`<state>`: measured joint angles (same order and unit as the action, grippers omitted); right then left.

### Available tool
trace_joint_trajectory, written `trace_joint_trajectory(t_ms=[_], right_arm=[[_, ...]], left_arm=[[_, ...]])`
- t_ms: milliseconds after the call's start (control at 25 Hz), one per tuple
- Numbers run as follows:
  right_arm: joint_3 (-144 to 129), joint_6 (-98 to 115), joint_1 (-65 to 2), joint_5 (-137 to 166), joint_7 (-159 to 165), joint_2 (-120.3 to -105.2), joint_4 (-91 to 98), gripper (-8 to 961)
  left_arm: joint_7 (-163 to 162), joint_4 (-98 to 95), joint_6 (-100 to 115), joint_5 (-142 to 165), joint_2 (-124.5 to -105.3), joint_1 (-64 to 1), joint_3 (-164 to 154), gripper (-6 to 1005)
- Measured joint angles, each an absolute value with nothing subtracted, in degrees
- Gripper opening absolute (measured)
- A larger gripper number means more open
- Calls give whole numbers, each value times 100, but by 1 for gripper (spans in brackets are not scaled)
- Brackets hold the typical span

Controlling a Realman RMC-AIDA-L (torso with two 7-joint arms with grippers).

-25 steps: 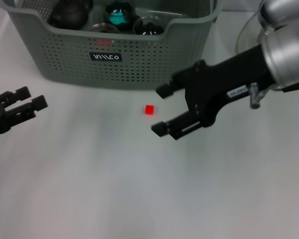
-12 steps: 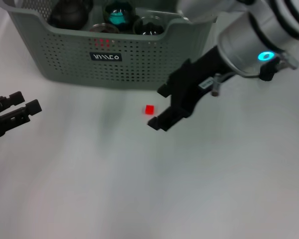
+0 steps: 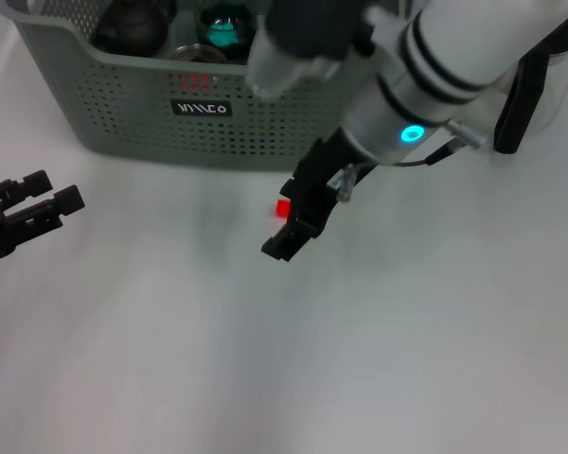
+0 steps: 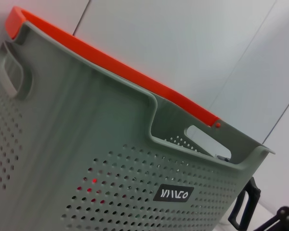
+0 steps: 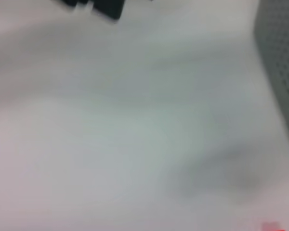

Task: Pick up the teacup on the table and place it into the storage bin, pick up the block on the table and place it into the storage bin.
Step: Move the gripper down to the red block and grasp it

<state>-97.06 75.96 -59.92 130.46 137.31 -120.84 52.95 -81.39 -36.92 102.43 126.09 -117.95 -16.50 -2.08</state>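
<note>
The white table [image 3: 265, 359] is plain and matte, with soft grey shadows lying across its middle. Towards its far right corner a black handle [image 3: 519, 95] curves down, and the pale glass vessel it seems to belong to is mostly hidden. From the left wrist view a black loop handle [image 4: 243, 209] shows low down, just past a corner of the storage bin [image 4: 86, 159]. Behind it rises a pale wall [image 4: 183, 48] crossed by thin slanting seams. Inside the bin sit dark, glossy round objects: one [image 3: 133, 24] at the left, one with a teal glint [image 3: 225, 28] beside it, and another [image 3: 284, 52] further right.
</note>
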Motion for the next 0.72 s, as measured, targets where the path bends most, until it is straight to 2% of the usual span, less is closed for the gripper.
trace_joint_trajectory(t_ms=[440,720], right_arm=[[-10524,6941,-6037,13252,13514,-12090,5264,853],[-10504,6705,-6458,13172,13960,-12114,4537,854]], left_arm=[[-8139,-3691,10240,12597,-11801,-1653,-208,825],[-8139,-3688,10243,12582,-11804,-1681,-207,824]])
